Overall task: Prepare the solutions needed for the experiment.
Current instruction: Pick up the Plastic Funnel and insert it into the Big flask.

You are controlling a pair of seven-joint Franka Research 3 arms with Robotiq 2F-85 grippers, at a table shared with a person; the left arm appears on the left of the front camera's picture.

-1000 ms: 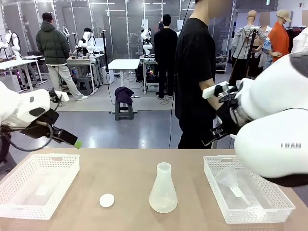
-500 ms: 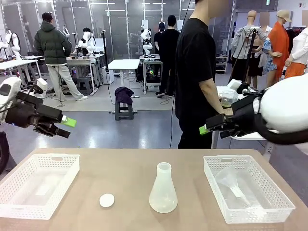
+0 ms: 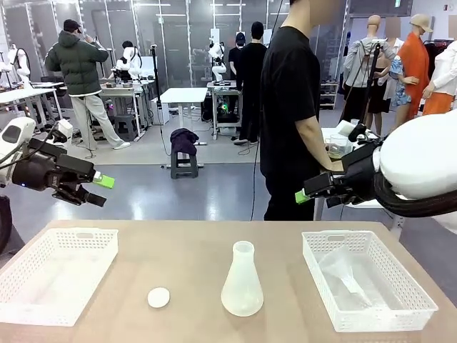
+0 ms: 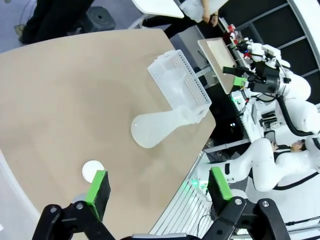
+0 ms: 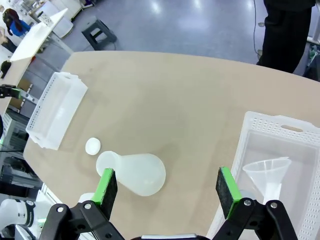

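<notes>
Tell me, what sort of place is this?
Likely a robotics lab: two white robot arms flank a tan table holding a frosted plastic conical flask and white plastic mesh baskets.

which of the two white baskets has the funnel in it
The white basket on the robot's right side: a clear funnel lies inside it. The left basket shows no funnel.

Cap point(image 3: 158, 297), flask point(image 3: 242, 286) between left basket point(image 3: 43, 232), right basket point(image 3: 385, 319)
</notes>
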